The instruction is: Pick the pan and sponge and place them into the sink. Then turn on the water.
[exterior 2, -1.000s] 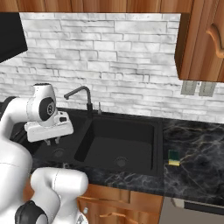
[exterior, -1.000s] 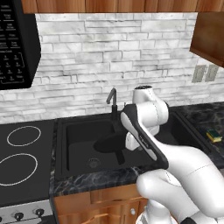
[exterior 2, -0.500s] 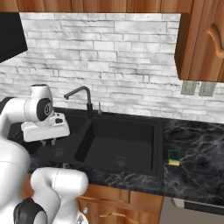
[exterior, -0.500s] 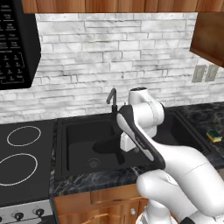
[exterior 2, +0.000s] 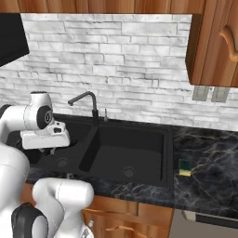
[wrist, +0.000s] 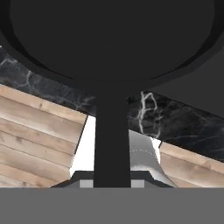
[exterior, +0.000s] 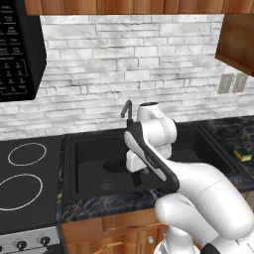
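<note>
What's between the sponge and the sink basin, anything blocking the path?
Nothing visible. The sponge sits on bare dark counter just beside the sink, off its right rim; only the low rim lies between them, and the near basin looks empty. The gripper is over the left basin, shut on the pan.

The scene is being lit evenly and softly, with no single light source being revealed. The white brick wall (exterior: pixel 129 64) is being rendered bright, while the sink (exterior 2: pixel 130 153) is being kept matte and nearly featureless. Faint soft shadows are being cast under the cabinets (exterior: pixel 124 6). No glare or lens distortion is being shown. Coarse, slightly blurred textures are being displayed in the hand view, where the pan (wrist: pixel 109 39) is being shown as flat black.
</note>
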Motion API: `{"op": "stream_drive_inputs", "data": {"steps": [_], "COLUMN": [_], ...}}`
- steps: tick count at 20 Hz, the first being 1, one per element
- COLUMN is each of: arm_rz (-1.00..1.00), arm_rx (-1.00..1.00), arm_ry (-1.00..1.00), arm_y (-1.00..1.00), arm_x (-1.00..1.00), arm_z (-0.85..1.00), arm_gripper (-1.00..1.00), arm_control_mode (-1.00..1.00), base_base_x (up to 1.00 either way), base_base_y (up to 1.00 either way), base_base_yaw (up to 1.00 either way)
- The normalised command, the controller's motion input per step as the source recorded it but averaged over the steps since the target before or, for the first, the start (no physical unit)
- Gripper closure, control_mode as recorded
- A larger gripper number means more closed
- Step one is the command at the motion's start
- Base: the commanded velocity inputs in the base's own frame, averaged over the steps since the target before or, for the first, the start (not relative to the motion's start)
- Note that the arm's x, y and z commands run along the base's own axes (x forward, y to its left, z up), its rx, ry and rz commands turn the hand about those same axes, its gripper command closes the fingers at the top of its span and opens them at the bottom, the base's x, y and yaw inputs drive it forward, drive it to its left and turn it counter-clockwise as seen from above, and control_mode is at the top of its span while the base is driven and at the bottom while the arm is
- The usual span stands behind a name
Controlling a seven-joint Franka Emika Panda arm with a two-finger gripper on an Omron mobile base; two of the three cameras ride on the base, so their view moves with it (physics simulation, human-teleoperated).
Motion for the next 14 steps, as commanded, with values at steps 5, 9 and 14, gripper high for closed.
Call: {"op": "stream_drive_inputs", "data": {"steps": [5,9,14], "arm_rz": [-0.09,-0.08,-0.06], "arm_rx": [0.00,0.01,0.02], "arm_ry": [-0.03,0.01,0.09], "arm_y": [0.22,0.22,0.18], "arm_x": [0.16,0.17,0.21], "arm_z": [-0.13,-0.15,-0.15], "arm_gripper": [1.00,1.00,1.00], "arm_control_mode": [-1.00,-1.00,-1.00], "base_base_x": [0.00,0.00,0.00], "base_base_y": [0.00,0.00,0.00], "base_base_yaw": [0.00,0.00,0.00]}}
